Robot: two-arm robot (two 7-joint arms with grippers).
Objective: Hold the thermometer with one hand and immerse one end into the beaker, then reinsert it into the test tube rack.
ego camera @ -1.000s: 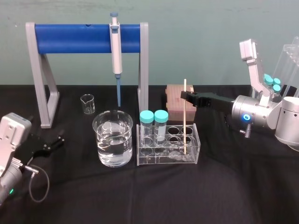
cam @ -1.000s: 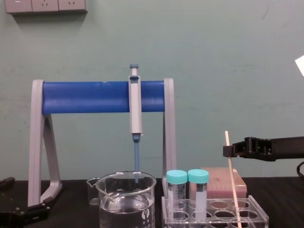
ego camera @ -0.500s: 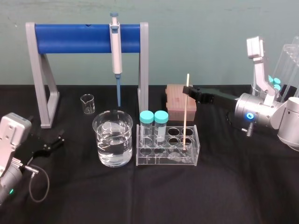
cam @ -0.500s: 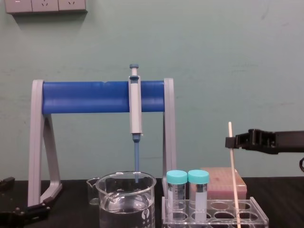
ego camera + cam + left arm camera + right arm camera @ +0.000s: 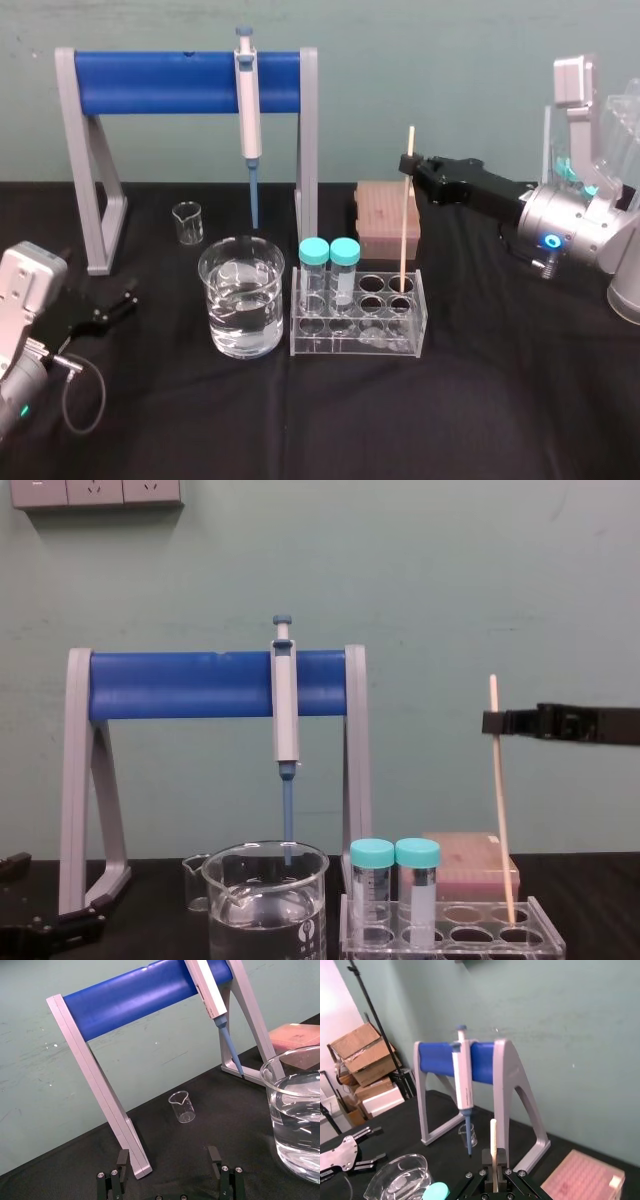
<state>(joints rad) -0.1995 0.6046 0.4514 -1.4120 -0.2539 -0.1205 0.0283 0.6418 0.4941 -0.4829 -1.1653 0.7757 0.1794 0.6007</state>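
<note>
Cream-white, pencil-thin and rigid: the thermometer [image 5: 406, 215] stands almost upright over the test tube rack [image 5: 355, 343], its lower tip at the rack's rear right-hand hole. You cannot tell whether the tip is clear of the rim.

- Right gripper [image 5: 408, 163]: clenched on the rod just below its top end, high above the rack.
- Left gripper [image 5: 168, 1152]: parked well to the left of the rack, beyond the beaker [image 5: 240, 297], fingers spread, holding nothing.
- Step in hand, as I judge it: drawing the thermometer out of the rack. The dip is not yet done.
- Next move calls for more height, then travel left. Two teal-capped tubes [image 5: 330, 262] stand in the rack's left holes, between the rod and the beaker, so you need to carry the tip above the caps.
- Materials: the rack is clear hard plastic. The beaker is smooth glass with a wide mouth, part-filled with clear liquid, just left of the rack. The cloth beneath is matt black.
</note>
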